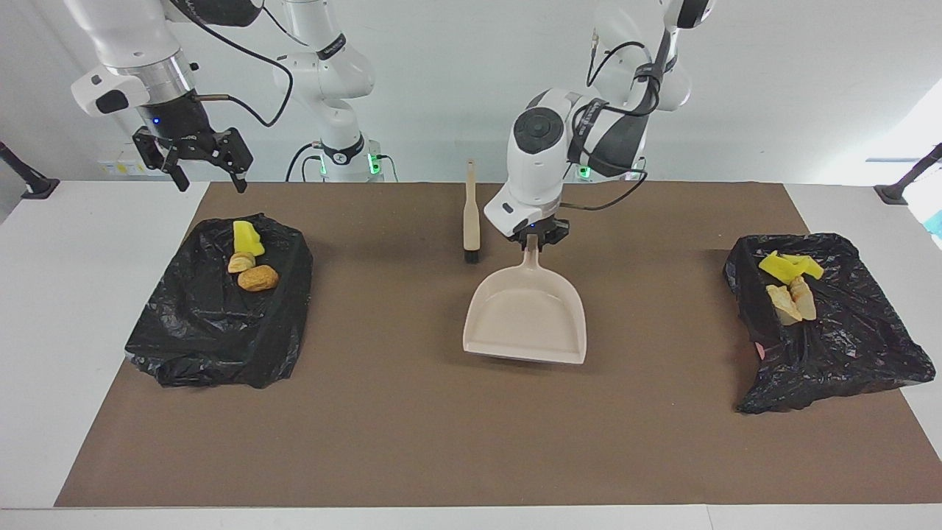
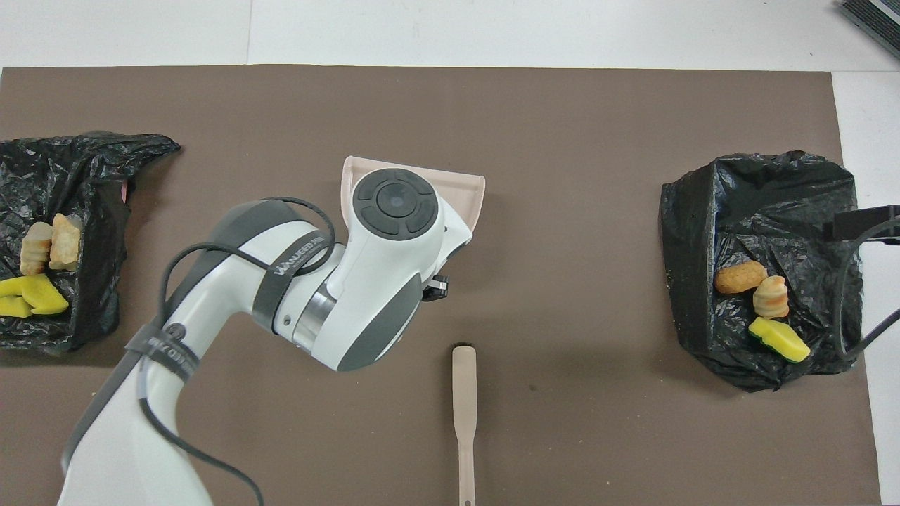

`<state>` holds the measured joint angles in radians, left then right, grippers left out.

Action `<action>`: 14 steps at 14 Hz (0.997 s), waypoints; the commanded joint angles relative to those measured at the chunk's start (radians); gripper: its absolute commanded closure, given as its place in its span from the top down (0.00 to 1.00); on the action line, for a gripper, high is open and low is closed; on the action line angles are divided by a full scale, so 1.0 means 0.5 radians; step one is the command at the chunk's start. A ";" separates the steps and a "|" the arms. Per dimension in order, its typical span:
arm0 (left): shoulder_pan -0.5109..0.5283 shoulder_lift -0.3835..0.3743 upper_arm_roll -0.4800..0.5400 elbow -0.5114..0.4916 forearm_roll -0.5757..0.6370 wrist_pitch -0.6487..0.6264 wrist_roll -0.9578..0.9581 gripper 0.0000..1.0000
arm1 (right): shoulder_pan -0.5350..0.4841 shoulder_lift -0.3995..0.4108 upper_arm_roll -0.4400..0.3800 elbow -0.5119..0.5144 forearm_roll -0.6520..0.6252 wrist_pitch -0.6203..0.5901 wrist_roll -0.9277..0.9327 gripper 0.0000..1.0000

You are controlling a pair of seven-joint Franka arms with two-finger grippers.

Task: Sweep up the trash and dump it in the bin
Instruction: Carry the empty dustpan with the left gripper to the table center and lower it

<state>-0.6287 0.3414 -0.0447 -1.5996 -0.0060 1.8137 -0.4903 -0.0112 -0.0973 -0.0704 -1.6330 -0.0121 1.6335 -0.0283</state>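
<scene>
My left gripper [image 1: 532,241] is shut on the handle of a beige dustpan [image 1: 526,313] that is held empty above mid-table; in the overhead view the arm covers most of the dustpan [image 2: 467,197]. A beige brush [image 1: 471,213] lies beside the handle, toward the right arm's end, and also shows in the overhead view [image 2: 464,407]. The trash lies in two black-bagged bins. A yellow-and-green sponge piece [image 1: 247,237] and bread chunks [image 1: 257,277] are in one bin [image 1: 221,331]. Yellow sponge pieces [image 1: 789,266] and tan chunks [image 1: 793,302] are in the other [image 1: 846,346]. My right gripper [image 1: 207,177] is open, raised over the table's edge by its bin.
A brown mat [image 1: 412,427] covers the table between the two bins. One bin [image 2: 759,211] stands at the right arm's end and one [image 2: 84,176] at the left arm's end. No scraps show on the mat.
</scene>
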 commanded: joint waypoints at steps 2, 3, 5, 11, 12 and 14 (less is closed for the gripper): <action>-0.098 0.243 0.043 0.311 -0.055 0.017 -0.117 0.00 | -0.011 -0.002 0.009 0.079 -0.016 -0.168 0.026 1.00; -0.162 0.389 0.050 0.428 -0.040 0.011 -0.200 0.00 | -0.011 -0.005 0.015 0.078 -0.016 -0.168 0.026 1.00; -0.182 0.437 0.059 0.453 -0.049 0.039 -0.222 0.00 | -0.011 -0.008 0.018 0.075 -0.016 -0.165 0.026 1.00; -0.185 0.367 0.059 0.208 -0.055 0.308 -0.231 0.00 | -0.008 -0.014 0.021 0.063 0.089 -0.141 0.035 1.00; -0.185 0.366 0.059 0.187 -0.055 0.312 -0.231 0.00 | -0.008 -0.014 0.024 0.063 0.086 -0.141 0.032 1.00; -0.178 0.354 0.056 0.165 -0.059 0.309 -0.225 0.00 | -0.011 -0.014 0.021 0.063 0.079 -0.147 0.029 1.00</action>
<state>-0.7135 0.5559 -0.0257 -1.4649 -0.0202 1.9413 -0.5979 -0.0102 -0.0982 -0.0636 -1.6048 0.0131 1.5703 -0.0283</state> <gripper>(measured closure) 0.692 0.000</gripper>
